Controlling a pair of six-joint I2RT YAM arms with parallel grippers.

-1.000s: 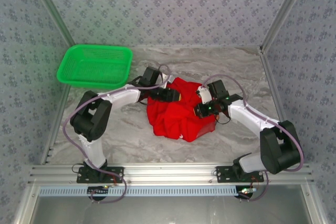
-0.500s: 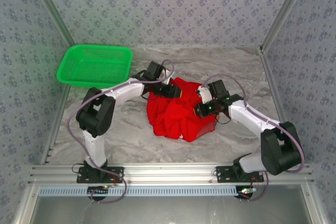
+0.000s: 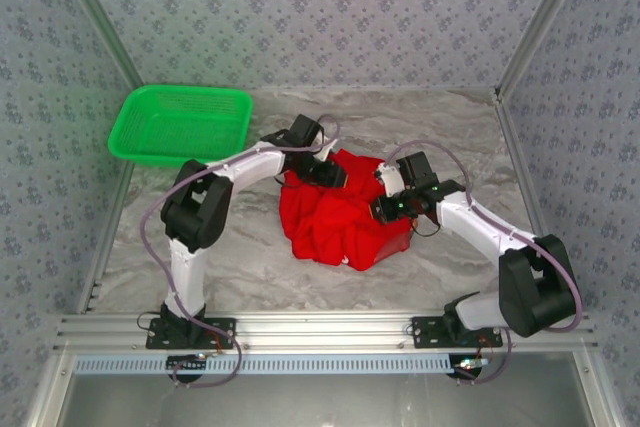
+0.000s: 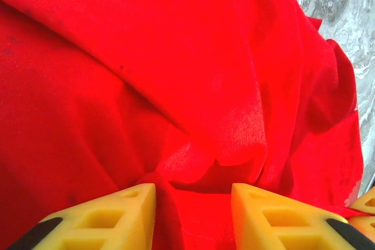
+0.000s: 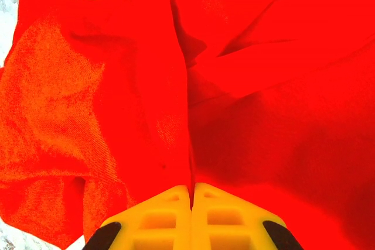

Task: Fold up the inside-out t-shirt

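The left gripper (image 4: 193, 191) has its two yellow fingers standing partly apart, and a raised fold of the inside-out t-shirt (image 3: 335, 227) sits in the gap between them, close against one finger. From the left wrist view I cannot tell if the fingers already press this fold. In the top view this gripper is at the far left part of the cloth, pointing to the middle of the pile. The right gripper (image 5: 192, 191) has its fingers closed fully together. A thin crease of the red cloth runs straight out from the line where the two fingertips meet, so it pinches a thin fold of the shirt. In the top view this gripper is on the right part of the shirt, near its edge. The shirt itself is a crumpled bright red heap, not flat, with many deep folds and plain red on the surfaces that show. It lies on the grey marbled table (image 3: 250, 247), about in the middle, between the two arms. A green basket (image 3: 185, 122) stands at the far left of the table, apart from the shirt.
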